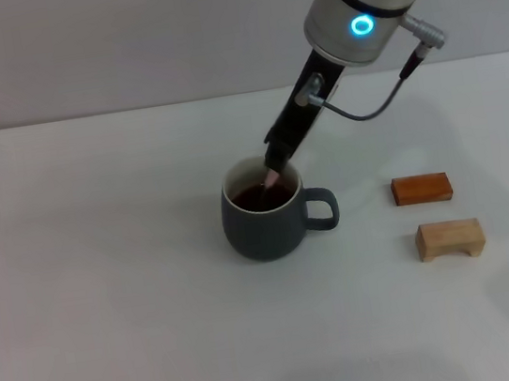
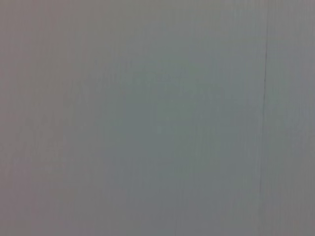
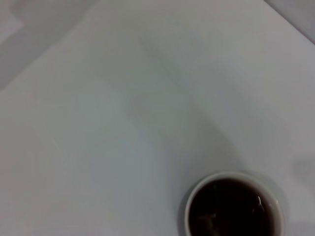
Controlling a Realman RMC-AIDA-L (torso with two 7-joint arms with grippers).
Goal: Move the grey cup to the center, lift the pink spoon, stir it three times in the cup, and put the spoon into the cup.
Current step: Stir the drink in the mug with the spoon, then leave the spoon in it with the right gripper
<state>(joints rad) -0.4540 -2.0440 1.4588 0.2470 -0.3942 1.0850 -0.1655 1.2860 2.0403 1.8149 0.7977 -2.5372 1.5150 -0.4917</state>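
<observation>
head: right gripper (image 1: 276,164) over cup (image 1: 264,222), fingers closed on spoon (image 1: 268,183), tip in liquid | right wrist: only cup (image 3: 231,206) | left wrist: blank grey

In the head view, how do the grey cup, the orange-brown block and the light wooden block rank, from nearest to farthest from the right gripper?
1. Grey cup, directly under the right gripper.
2. Orange-brown block, to the cup's right.
3. Light wooden block, nearer the camera.

You see the grey cup (image 1: 264,222) in the middle of the surface (image 1: 111,315). To its right lie two blocks (image 1: 421,189), one (image 1: 449,239) nearer you.
</observation>
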